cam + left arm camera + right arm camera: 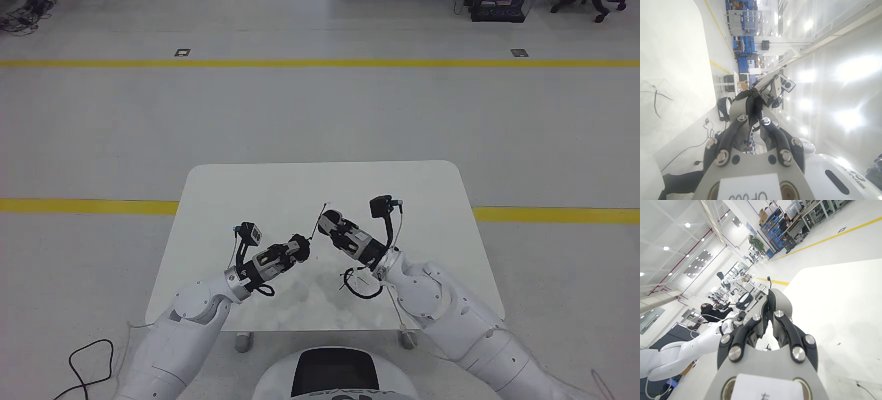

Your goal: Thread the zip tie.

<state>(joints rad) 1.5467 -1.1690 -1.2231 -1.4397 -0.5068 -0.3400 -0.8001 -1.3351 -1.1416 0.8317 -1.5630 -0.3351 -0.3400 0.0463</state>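
— over the middle of the table (420,190), two arms meet almost tip to tip: left gripper (303,243) and right gripper (326,221), just beside one another and above the white top.

— and the zip tie, where is it?

— the zip tie (769,279) is a thin black strip, pinched in the right gripper. seen from that wrist, the two fingers are pressed flat together. a short length of tie stands out past their tips, ending in a small square head. from above, the same strip shows as a dark line rising at a slant between the two grippers.

— does the left one have hold of it too?

— from where i stand, i cannot tell. the left gripper's fingers (738,108) are drawn together with no gap showing, their dark pads face to face. whether the tie lies between them is hidden. its tips point at the right arm's wrist, which sits close in front.

— anything else on the table?

— a few thin black strips (655,102) lie flat on it, crossing one another, well apart from both grippers.
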